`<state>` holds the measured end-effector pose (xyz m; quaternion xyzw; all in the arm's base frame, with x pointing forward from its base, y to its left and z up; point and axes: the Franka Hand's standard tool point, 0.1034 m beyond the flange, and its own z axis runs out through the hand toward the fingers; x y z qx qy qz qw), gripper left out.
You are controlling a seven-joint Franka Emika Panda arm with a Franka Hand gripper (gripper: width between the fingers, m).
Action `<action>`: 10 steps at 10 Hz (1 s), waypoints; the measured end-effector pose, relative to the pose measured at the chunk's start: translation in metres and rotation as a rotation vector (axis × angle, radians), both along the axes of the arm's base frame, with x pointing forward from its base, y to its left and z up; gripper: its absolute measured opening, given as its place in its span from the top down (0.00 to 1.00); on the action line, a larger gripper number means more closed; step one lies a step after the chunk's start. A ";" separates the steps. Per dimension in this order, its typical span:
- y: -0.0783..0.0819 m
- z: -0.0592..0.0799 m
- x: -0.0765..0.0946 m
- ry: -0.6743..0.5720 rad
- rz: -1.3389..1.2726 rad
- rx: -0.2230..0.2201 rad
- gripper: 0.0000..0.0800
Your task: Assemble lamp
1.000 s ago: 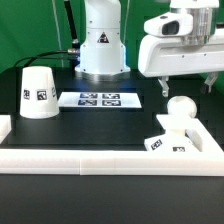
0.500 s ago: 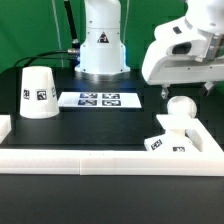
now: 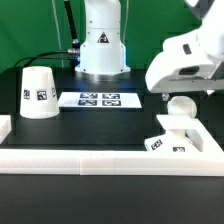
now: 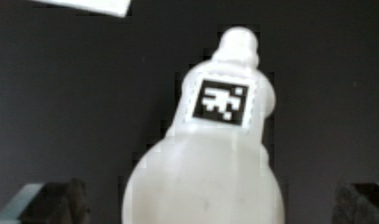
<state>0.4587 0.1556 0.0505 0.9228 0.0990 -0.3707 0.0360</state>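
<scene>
The white lamp base (image 3: 170, 136) sits at the exterior view's right against the white rail, with the round bulb (image 3: 181, 106) on the table behind it. The tapered shade (image 3: 38, 92) stands at the exterior view's left. My gripper (image 3: 184, 91) hovers just above the bulb. In the wrist view the gripper (image 4: 207, 203) is open. Its dark fingertips (image 4: 53, 200) stand wide on either side of the rounded white bulb (image 4: 212, 180), apart from it. The bulb's tagged neck (image 4: 223, 100) stretches beyond its round end.
The marker board (image 3: 100, 99) lies flat in the middle of the black table, in front of the robot's white pedestal (image 3: 100, 45). A long white rail (image 3: 100, 160) borders the table's near edge and side.
My gripper has turned, staying just above the bulb. The parts have not moved.
</scene>
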 end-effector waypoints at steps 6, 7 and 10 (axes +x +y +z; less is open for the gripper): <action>-0.003 -0.018 -0.002 0.126 0.000 -0.027 0.13; -0.003 -0.022 -0.003 0.125 -0.001 -0.026 0.13; -0.003 -0.031 -0.010 0.120 -0.002 -0.028 0.13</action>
